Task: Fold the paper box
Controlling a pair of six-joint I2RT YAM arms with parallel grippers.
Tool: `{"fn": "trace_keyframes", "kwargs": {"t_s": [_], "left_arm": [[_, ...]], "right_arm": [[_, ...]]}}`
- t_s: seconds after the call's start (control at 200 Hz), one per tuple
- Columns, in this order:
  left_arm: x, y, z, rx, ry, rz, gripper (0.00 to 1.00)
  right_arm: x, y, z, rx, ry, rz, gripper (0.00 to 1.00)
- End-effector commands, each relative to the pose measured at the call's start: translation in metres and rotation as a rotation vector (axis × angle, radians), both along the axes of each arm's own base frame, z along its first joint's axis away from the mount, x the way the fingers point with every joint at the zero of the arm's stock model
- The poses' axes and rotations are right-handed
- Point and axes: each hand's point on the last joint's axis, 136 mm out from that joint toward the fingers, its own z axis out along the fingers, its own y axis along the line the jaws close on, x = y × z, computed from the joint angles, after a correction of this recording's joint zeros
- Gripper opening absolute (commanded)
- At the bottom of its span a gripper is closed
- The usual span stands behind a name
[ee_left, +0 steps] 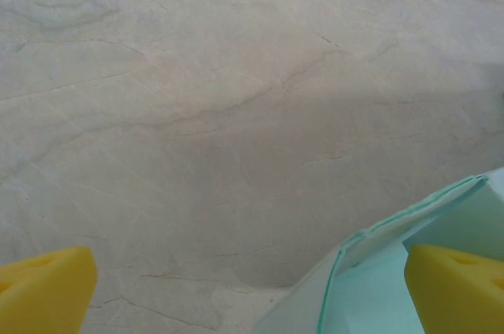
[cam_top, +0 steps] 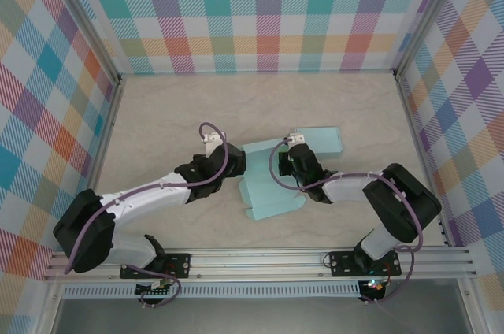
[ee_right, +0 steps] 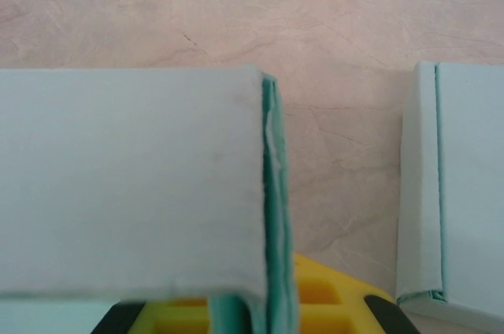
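Observation:
The paper box is pale teal card lying partly folded at the middle of the table, with a separate, closed box to the back right. My left gripper hangs at the box's left back corner. It is open, with its yellow fingers wide apart, and a raised box edge sits by the right one. My right gripper is shut on an upright box wall, pinched edge-on between yellow pads. The closed box lies to its right.
Plaid walls on metal posts close the table on three sides. A metal rail with both arm bases runs along the near edge. Bare beige tabletop surrounds the box.

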Motion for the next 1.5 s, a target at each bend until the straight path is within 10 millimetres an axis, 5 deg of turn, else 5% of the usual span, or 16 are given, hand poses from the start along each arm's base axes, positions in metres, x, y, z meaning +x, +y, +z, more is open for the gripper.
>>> {"fn": "trace_keyframes", "kwargs": {"t_s": [0.0,0.43,0.745,0.925,1.075,1.5], "left_arm": [[0.010,-0.006,-0.005,-0.077,-0.027,0.045,1.00],[-0.018,0.035,0.009,-0.163,-0.046,0.179,1.00],[-0.067,0.061,-0.021,-0.293,0.107,0.242,0.94],[-0.089,0.040,-0.035,-0.467,0.197,0.149,0.80],[-0.094,0.014,-0.037,-0.602,0.194,0.064,0.79],[-0.069,-0.031,-0.029,-0.561,0.162,-0.034,0.77]], "right_arm": [[-0.006,0.023,0.013,0.058,-0.053,0.036,0.00],[-0.002,0.016,-0.003,0.028,-0.041,-0.083,0.00],[-0.003,0.015,-0.007,0.020,-0.031,-0.087,0.00],[-0.003,0.016,-0.009,0.014,-0.028,-0.083,0.00],[-0.004,0.016,-0.011,0.016,-0.024,-0.085,0.00],[-0.009,0.018,-0.012,0.015,-0.020,-0.081,0.00]]}}
